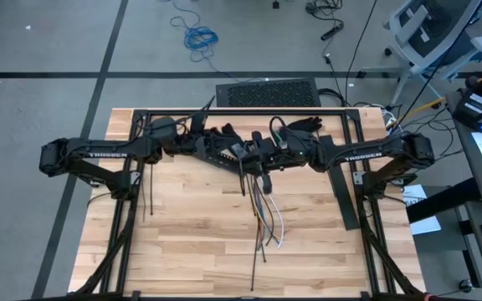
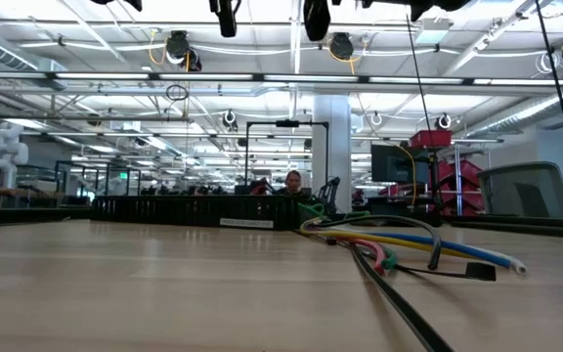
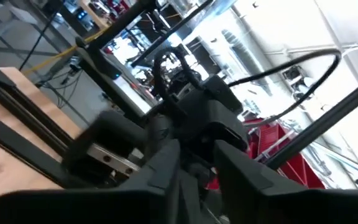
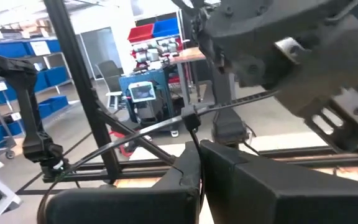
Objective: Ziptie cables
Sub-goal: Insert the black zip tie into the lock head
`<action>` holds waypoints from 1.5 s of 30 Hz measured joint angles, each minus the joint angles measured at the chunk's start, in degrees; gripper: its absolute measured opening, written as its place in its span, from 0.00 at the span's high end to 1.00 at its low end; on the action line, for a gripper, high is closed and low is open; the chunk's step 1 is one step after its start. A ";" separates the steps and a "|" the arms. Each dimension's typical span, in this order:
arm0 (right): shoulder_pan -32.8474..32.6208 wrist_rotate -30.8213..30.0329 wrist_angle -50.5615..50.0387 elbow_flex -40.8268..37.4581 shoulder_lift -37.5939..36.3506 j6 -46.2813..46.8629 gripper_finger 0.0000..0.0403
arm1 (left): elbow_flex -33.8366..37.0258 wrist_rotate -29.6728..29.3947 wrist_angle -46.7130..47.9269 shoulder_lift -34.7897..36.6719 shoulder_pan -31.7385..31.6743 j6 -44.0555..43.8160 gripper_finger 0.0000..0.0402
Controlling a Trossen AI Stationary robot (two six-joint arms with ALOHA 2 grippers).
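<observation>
Wooden table point(image 1: 182, 242) carries the cables point(image 1: 266, 219), loose and fanned out mid-table, not yet bundled. Both arms meet above: right gripper point(image 4: 197, 163) jaws pinch a ziptie point(image 4: 229, 102); left gripper point(image 3: 197, 163) jaws narrow, hold unclear. Tying remains, I'd judge.

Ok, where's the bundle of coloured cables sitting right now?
In the high view, the cables lie on the wooden table just right of centre, fanning toward the near edge from below the two end effectors, with a loose ziptie alongside.
</observation>
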State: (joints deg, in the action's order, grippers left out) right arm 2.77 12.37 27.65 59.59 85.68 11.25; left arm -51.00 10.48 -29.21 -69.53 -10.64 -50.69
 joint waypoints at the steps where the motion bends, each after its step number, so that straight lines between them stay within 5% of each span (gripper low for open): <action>1: 0.00 0.04 0.02 0.00 -0.14 -0.04 1.00 | 0.00 0.00 -0.03 0.00 -0.17 -0.65 0.71; 10: 0.59 -0.02 0.88 0.00 -0.21 -0.57 1.00 | -0.02 2.73 1.50 0.00 0.27 -10.39 0.53; 45: 2.18 -0.22 -1.73 -0.03 -0.17 -0.94 1.00 | -0.07 4.13 -1.22 -3.25 2.89 -19.03 0.52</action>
State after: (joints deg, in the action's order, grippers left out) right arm 4.95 12.14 25.93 59.56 85.52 10.31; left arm -51.07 14.61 -30.43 -72.78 -7.75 -69.72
